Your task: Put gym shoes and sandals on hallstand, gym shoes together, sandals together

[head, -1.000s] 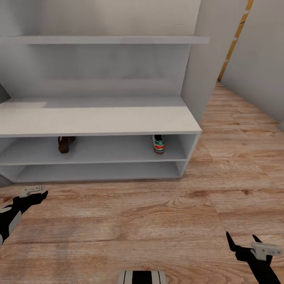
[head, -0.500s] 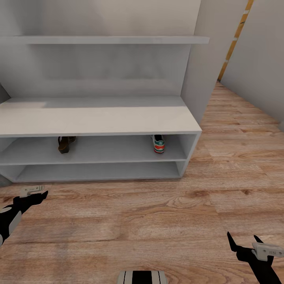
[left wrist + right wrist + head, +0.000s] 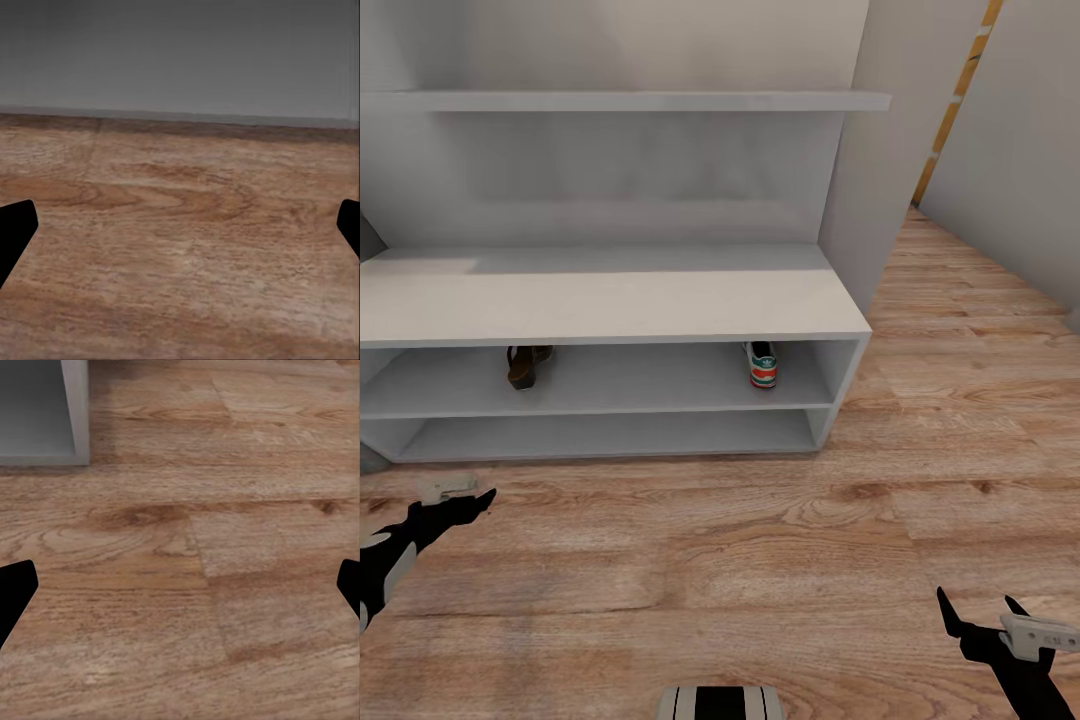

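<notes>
- Ahead of both hands, across a strip of corridor floor (image 3: 760, 540), the hallstand (image 3: 610, 300) is seen standing against the wall, with a flat top and two long open compartments.
- In the upper compartment, one sandal (image 3: 525, 365) is seen toward the left-hand side, beyond the left hand and well apart from it.
- In the same compartment, one gym shoe (image 3: 762, 364) is placed near the right end, beyond the right hand and to its left, heel toward the camera; the two items are kept well apart from each other.
- The lower compartment is seen bare along its visible length.
- The left hand (image 3: 475, 498) is held low over the floor, just short of the hallstand's front edge; in the left wrist view its fingertips (image 3: 15, 225) are spread wide with nothing between them.
- The right hand (image 3: 980, 612) is held over the floor further back from the hallstand, released, with nothing held; in the right wrist view its fingertips (image 3: 15, 585) are seen wide apart, with a lower corner of the hallstand ahead.
- A thin wall shelf (image 3: 630, 101) is fixed above the hallstand.
</notes>
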### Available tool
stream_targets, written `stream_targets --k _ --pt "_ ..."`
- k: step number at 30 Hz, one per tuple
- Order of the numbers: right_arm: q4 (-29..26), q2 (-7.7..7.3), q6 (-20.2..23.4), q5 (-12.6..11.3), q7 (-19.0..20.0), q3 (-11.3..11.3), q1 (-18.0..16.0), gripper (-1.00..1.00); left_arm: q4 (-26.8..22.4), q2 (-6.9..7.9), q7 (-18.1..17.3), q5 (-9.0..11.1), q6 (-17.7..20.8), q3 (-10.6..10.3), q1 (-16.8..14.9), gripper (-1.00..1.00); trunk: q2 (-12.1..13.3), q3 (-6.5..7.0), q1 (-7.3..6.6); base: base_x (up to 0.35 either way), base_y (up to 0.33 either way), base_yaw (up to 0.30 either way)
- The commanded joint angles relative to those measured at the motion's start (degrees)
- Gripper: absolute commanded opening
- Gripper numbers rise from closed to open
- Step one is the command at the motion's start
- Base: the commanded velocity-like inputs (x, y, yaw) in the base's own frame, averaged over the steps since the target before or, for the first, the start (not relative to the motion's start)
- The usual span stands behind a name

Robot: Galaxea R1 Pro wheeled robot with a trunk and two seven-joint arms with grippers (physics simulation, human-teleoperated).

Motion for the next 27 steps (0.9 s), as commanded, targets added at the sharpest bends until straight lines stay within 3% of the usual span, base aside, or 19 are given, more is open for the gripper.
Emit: stream_targets --k 1,2,5,7,12,14,17,19,22,24,27 --pt "-0.05 0.00 0.02 0.00 -0.02 -0.02 0.00 1.00 -0.15 -0.29 -2.07 0.00 -0.57 0.00 0.83 1.00 0.00 0.00 0.00 0.000 0.000 0.000" --pt "-0.11 0.00 0.03 0.00 -0.04 -0.03 0.00 1.00 -0.35 -0.65 -4.13 0.01 -1.21 0.00 1.83 1.00 0.00 0.00 0.00 0.000 0.000 0.000" --pt "-0.16 0.00 0.05 0.00 -0.06 -0.04 -0.01 1.00 -0.64 -1.08 -6.04 0.02 -1.77 -0.02 2.85 1.00 0.00 0.00 0.00 0.000 0.000 0.000" --pt "-0.22 0.02 0.08 0.00 -0.10 -0.05 -0.02 1.00 -1.66 -2.15 -8.93 0.07 -2.60 -0.01 4.87 1.00 0.00 0.00 0.00 0.000 0.000 0.000" --pt "-0.27 0.05 0.12 0.00 -0.16 -0.06 -0.02 1.00 -2.73 -3.64 -10.73 0.00 -3.17 -0.04 6.65 1.00 0.00 0.00 0.00 0.000 0.000 0.000" --pt "-0.18 0.06 0.12 0.00 -0.23 -0.07 -0.03 1.00 -3.72 -5.78 -11.71 -0.26 -3.54 -0.11 8.28 1.00 0.00 0.00 0.00 0.000 0.000 0.000" --pt "-0.14 0.07 0.13 0.00 -0.29 -0.07 -0.03 1.00 -4.16 -6.92 -11.92 -0.48 -3.69 -0.14 9.02 1.00 0.00 0.00 0.00 0.000 0.000 0.000" --pt "-0.24 0.08 0.15 0.00 -0.42 -0.06 -0.02 1.00 -5.06 -9.00 -11.89 -1.16 -3.90 -0.22 10.35 1.00 0.00 0.00 0.00 0.000 0.000 0.000" --pt "-0.29 0.08 0.16 0.00 -0.47 -0.04 -0.02 1.00 -5.46 -9.90 -11.51 -1.69 -3.98 -0.26 10.92 1.00 0.00 0.00 0.00 0.000 0.000 0.000" --pt "-0.21 0.07 0.17 0.03 -0.55 -0.04 -0.02 1.00 -6.06 -11.54 -9.72 -3.17 -4.09 -0.48 11.76 1.00 0.00 0.00 0.00 0.000 0.000 0.000" --pt "-0.17 0.06 0.17 0.05 -0.59 -0.05 -0.02 1.00 -6.30 -12.23 -8.60 -4.03 -4.14 -0.63 12.09 1.00 0.00 0.00 0.00 0.000 0.000 0.000"
